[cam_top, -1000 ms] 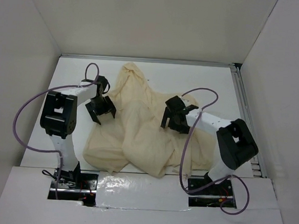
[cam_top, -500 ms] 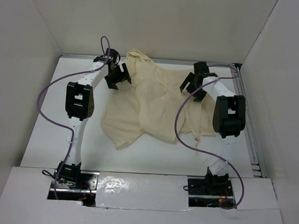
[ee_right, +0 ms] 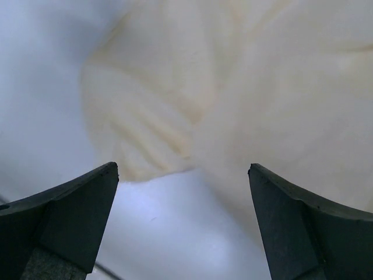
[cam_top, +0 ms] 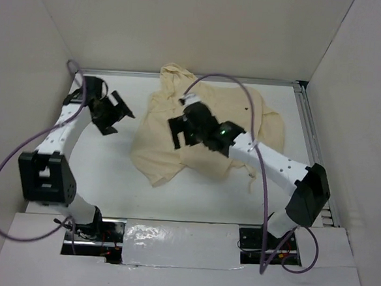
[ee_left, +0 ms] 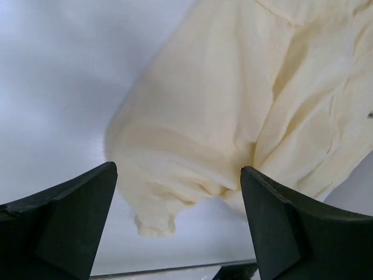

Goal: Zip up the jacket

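The jacket [cam_top: 208,121] is a wrinkled cream garment bunched on the white table, its hood-like end toward the back wall. My left gripper [cam_top: 117,115] hovers open to the left of it, clear of the cloth. In the left wrist view a sleeve end of the jacket [ee_left: 233,116] lies beyond the open fingers [ee_left: 64,221], with nothing between them. My right gripper [cam_top: 178,132] reaches across the jacket's middle, open and empty. The right wrist view shows the jacket's lower edge [ee_right: 245,87] and bare table below it between the spread fingers [ee_right: 303,227]. No zipper is discernible.
White walls enclose the table [cam_top: 97,169] on three sides. A metal rail [cam_top: 308,145] runs along the right edge. Purple cables [cam_top: 240,87] loop above both arms, one arching over the jacket.
The left gripper has pulled back left, away from the jacket's far corner. The right arm has swung from the far right across the jacket's middle. The jacket now lies more bunched toward the back.
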### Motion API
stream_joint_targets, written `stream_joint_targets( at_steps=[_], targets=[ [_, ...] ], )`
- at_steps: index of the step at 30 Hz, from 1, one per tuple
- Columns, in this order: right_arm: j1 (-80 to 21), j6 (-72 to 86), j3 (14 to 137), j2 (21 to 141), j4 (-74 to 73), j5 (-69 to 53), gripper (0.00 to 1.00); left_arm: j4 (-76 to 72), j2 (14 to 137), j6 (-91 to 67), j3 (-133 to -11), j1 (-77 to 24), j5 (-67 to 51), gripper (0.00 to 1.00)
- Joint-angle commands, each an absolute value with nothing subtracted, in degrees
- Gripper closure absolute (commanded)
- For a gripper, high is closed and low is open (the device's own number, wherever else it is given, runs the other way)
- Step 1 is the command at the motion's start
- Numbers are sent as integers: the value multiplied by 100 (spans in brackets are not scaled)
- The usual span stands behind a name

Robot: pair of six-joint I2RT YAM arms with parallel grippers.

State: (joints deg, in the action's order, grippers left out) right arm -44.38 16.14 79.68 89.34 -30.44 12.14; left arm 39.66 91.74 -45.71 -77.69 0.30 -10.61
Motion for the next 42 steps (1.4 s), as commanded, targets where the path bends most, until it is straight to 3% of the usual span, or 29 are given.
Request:
stream_joint_targets(
  at_steps=[1,5,10,14,15,17,18,21,28,31,33,36,42],
  targets=[
    [-5525,1169,7743,9219,-2980,1510,0,4359,8369,-5264,-6605,684,-915,1],
    [-6563,1116,8375,10211,-2944,1152,4,4526,7498,-5422,-5916,1344,-844,1],
    [-6794,1406,8763,11214,-2927,1169,6,4368,7041,-5326,-5590,1634,-1424,1],
    [-6741,1748,8868,11618,-2857,1537,18,4438,6943,-5326,-5564,1802,-1468,1],
    [-6672,1801,8955,11671,-2839,1547,26,4438,6917,-5300,-5537,1819,-1503,1],
    [-6610,1933,9044,11768,-2786,1538,79,4351,6891,-5265,-5502,1819,-1573,1],
    [-6583,2099,9105,11742,-2821,1521,100,4359,6891,-5256,-5502,1819,-1582,1],
    [-6723,2240,8992,10973,-2768,1302,100,4377,6934,-5247,-5528,1828,-1582,1],
    [-6682,3021,8799,8782,-1803,-1272,100,3982,6812,-5115,-5396,1828,-2021,1],
    [-5823,4232,7922,8044,-1014,-2027,100,3981,6741,-5071,-5466,1802,-2022,1],
    [-5294,5076,6509,7420,281,-2925,100,3938,6706,-5045,-5484,1741,-2056,1],
    [-4458,6168,5039,6620,345,-2674,100,3841,6724,-4975,-5537,1591,-2109,1],
    [-3368,6863,2902,5082,-1545,-1436,98,3762,7031,-5001,-5748,714,-1705,1]
  ],
)
